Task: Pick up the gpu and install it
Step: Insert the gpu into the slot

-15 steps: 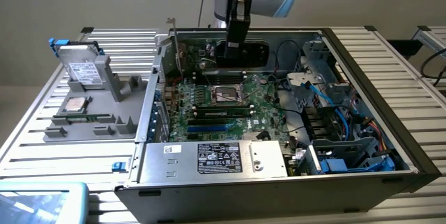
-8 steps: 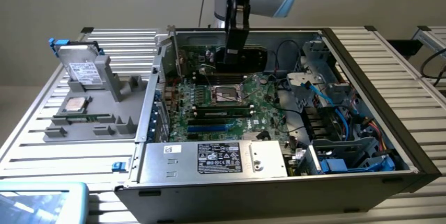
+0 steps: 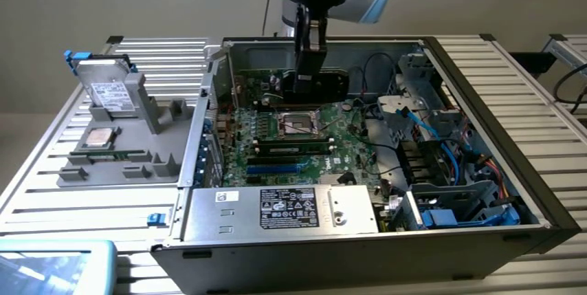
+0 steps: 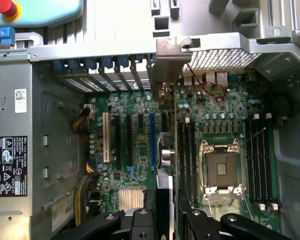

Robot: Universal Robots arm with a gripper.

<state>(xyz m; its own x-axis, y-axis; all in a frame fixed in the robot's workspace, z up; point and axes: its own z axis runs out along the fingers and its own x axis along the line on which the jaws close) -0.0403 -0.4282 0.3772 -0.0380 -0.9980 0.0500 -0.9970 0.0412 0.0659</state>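
- Exterior view: near side, well back, angled down over the computer case [image 3: 477,102].
- Wrist view: straight down past the gripper [image 4: 165,216] and gpu [image 4: 163,187], close over the motherboard [image 4: 215,115].
- Shared: the CPU socket [image 3: 300,124].

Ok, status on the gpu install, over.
Gripper jaws shut on gpu. Card held edge-on above motherboard inside the case, not seated. Nothing seen between card and expansion slots.
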